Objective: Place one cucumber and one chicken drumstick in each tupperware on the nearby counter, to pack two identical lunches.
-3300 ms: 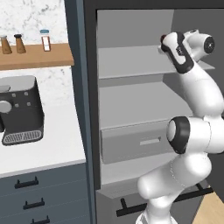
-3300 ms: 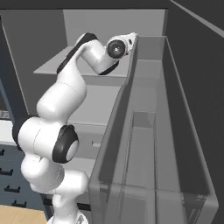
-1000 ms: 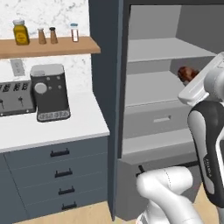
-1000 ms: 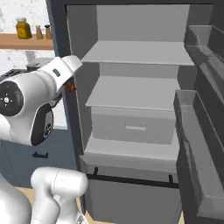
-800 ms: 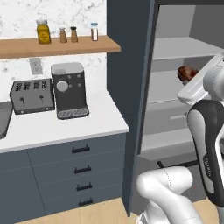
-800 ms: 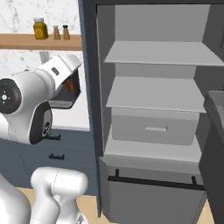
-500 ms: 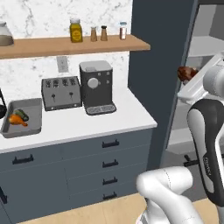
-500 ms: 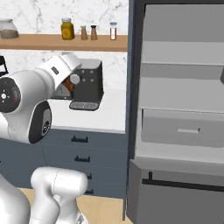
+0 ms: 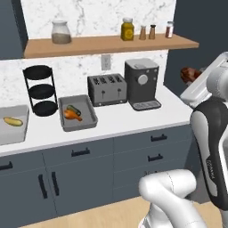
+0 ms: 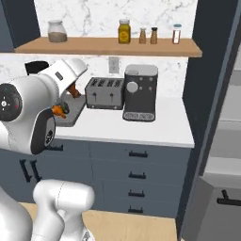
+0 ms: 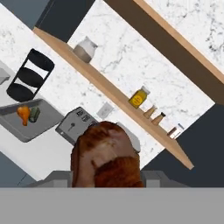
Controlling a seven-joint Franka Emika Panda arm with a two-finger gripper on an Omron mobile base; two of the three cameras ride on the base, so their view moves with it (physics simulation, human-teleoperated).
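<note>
The gripper (image 11: 106, 177) is clenching a brown chicken drumstick (image 11: 106, 159), which is bulging up at the bottom of the hand view and is showing as a dark reddish lump (image 9: 189, 74) at the wrist, just right of the coffee machine (image 9: 142, 84). The arm is carrying it high, well apart from the counter (image 9: 116, 122).

Compared with a second ago, the whole picture is sliding sideways: the open fridge is dropping out to the right and the counter is now coming into view, so the base is driving, not the things moving. The drumstick is staying in the same place by the wrist.

Left of the coffee machine a toaster (image 9: 107, 89) is standing, and further left the nearer tray (image 9: 91, 117) is already holding a drumstick (image 9: 71, 115) and a cucumber (image 9: 73, 108). Beyond it the second tray (image 9: 22, 129) is holding a cucumber (image 9: 13, 120) but apparently no drumstick. Judging by that, the held drumstick is probably heading for the far tray, which would complete the second lunch.
</note>
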